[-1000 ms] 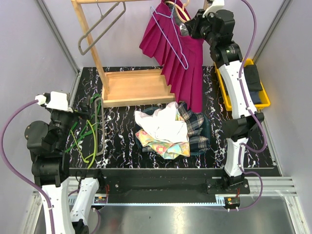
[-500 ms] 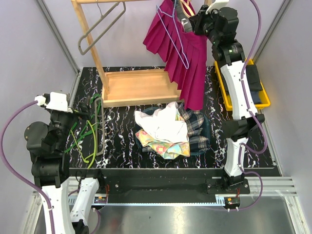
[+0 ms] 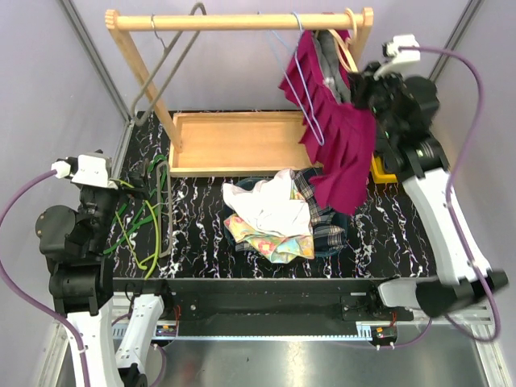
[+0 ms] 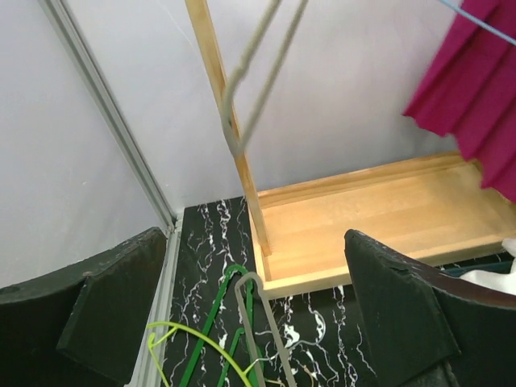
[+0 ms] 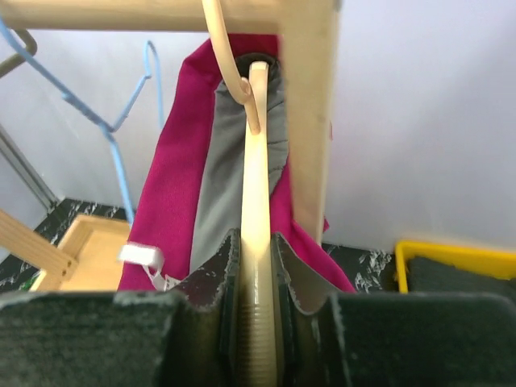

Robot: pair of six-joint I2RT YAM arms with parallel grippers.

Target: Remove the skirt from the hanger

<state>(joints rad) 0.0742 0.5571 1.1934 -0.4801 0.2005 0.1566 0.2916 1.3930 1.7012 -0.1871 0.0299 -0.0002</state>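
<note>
At the right end of the light wooden clothes rack [image 3: 242,20], the right gripper [image 5: 258,250] has its jaws clamped on one arm of a cream curved hanger [image 5: 256,177], one finger pressed on each side. We see the hanger's hook curl over the rack's top rail, just beside the right post. The magenta pleated skirt [image 5: 173,201] hangs on this hanger. Its grey lining is bunched around the hanger right above the jaws, and a small white label shows on the side away from the post. From above, the skirt falls from the rail along the right post and down past the rack's wooden base. We cannot tell whether the hem touches anything below. A thin blue wire hanger [image 5: 119,165] hangs on the rail next to the skirt, on its inner side. A yellow bin [image 5: 451,251] sits just outside the right post, on the black marbled counter [image 3: 387,234]. In front of the rack's base lies a pile of mixed clothes [image 3: 270,214].

Well to the left of the rack, the left gripper [image 4: 254,242] faces the left post with its jaws wide apart and nothing between them. A grey hanger [image 4: 229,121] hangs near that post, and green wire hangers [image 4: 232,272] lie on the counter beside the rack's base.
</note>
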